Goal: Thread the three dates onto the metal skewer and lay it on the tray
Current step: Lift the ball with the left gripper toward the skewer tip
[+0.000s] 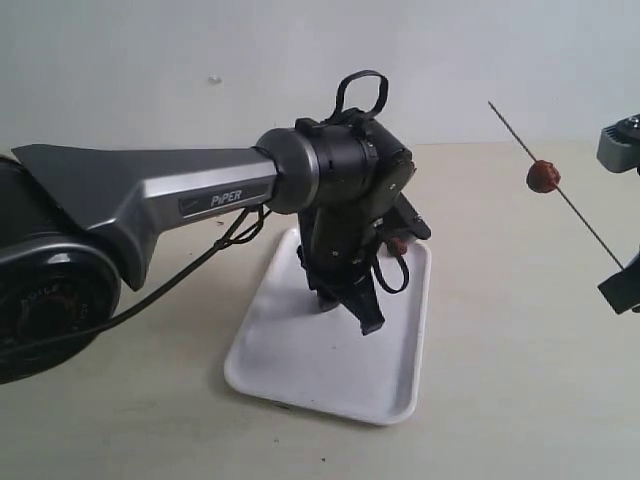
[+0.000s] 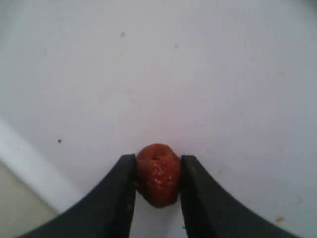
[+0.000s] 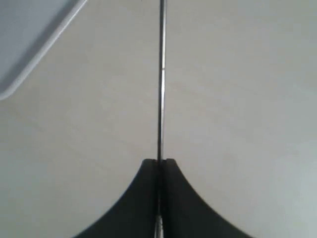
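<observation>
First date (image 1: 543, 176) threaded on metal skewer (image 1: 585, 221), pinched in closed right gripper (image 3: 158, 162) at right; second date (image 2: 157, 177) clamped in left gripper (image 2: 158, 159) over tray (image 1: 300, 372); two threadings, lay-down outstanding.

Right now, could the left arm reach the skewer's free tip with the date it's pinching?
Probably yes. The left gripper pinches a date over the tray; the right gripper holds the metal skewer in open air, its free tip slanting toward the left arm. Nothing stands between them.
</observation>
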You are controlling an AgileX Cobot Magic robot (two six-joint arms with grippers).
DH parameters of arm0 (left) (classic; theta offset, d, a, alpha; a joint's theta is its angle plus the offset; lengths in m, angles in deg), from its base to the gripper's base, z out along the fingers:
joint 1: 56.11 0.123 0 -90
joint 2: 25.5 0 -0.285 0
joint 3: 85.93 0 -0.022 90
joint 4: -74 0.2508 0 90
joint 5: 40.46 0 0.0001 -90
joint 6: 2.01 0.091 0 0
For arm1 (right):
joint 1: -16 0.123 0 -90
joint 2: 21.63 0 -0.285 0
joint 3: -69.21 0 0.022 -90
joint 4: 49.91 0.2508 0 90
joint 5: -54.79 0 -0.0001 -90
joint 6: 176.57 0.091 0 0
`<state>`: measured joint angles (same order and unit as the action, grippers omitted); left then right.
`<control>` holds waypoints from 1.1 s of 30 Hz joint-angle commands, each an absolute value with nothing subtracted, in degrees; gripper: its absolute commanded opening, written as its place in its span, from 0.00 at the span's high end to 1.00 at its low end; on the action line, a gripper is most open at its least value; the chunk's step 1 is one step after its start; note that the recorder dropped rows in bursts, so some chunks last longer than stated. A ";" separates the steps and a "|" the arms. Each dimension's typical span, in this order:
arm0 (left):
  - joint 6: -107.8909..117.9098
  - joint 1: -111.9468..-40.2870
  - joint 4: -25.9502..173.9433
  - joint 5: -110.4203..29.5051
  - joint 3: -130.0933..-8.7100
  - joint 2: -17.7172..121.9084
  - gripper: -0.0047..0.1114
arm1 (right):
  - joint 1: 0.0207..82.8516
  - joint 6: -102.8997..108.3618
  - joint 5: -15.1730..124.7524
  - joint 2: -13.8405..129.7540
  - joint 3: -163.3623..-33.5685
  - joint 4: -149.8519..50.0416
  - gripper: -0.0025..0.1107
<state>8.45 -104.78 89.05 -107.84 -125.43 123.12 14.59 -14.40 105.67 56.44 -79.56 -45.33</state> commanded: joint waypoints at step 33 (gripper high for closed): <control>64.30 -101.39 63.90 -110.42 -125.38 106.84 0.69 | 14.68 -43.44 118.53 57.45 -74.57 -39.48 0.98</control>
